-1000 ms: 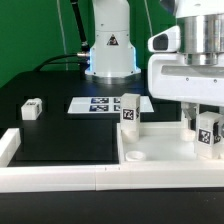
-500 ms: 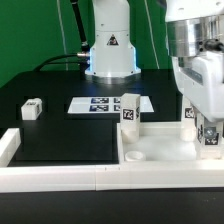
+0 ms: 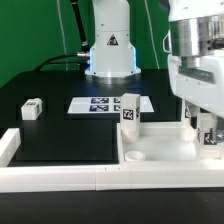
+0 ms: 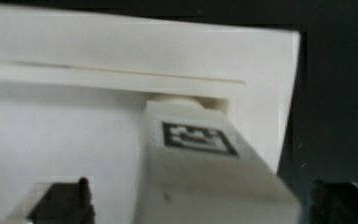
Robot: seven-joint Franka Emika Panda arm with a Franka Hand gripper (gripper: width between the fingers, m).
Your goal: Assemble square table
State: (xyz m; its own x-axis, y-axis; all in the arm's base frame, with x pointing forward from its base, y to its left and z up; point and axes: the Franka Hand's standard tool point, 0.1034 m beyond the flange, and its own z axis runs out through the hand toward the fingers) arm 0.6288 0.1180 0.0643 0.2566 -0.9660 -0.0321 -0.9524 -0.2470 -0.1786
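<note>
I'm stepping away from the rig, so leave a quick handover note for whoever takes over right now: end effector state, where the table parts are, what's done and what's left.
End effector: down at the tabletop's corner on the exterior view's right, fingers open either side of a tagged leg; no grip visible yet.
Tabletop: lies against the white border rails, sockets up.
Legs: one stands upright in the tabletop; one is at the end effector; one lies loose on the black mat at the exterior view's left. The fourth stands in the tabletop beside the one at the end effector.
Done: at most three legs placed; tightness cannot be judged.
Left: finish this leg, then fit the loose one.
</note>
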